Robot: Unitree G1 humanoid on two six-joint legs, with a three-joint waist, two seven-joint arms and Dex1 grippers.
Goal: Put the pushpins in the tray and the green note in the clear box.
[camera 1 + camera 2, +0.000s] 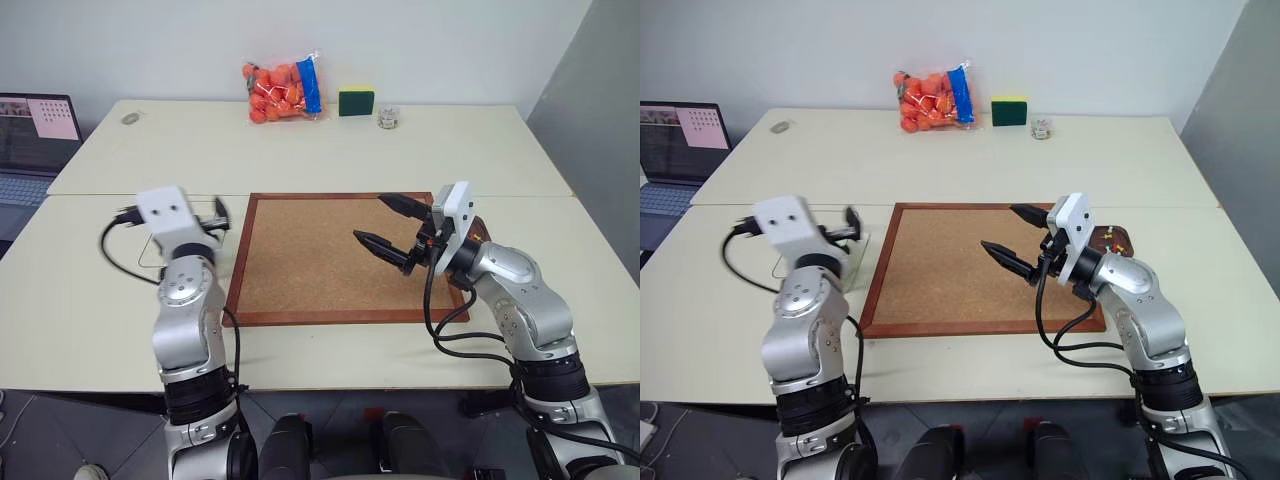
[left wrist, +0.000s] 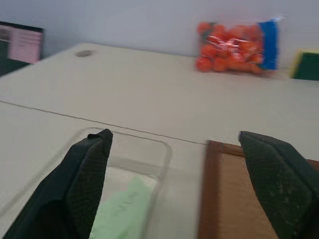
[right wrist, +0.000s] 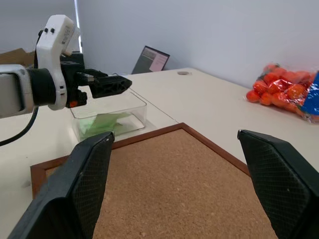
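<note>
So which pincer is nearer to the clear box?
Left. The left pincer hangs open just above the clear box, where the green note lies. The right pincer is open over the corkboard, well apart from it.

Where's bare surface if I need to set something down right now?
The corkboard is bare under the open right tool. The far tabletop is free between the laptop and the bag of orange balls. It's crowded at the clear box holding the green note.

Left gripper (image 3: 102,84) is pointing forward, fingers spread; right gripper (image 1: 392,224) is angling leftward, fingers apart.
</note>
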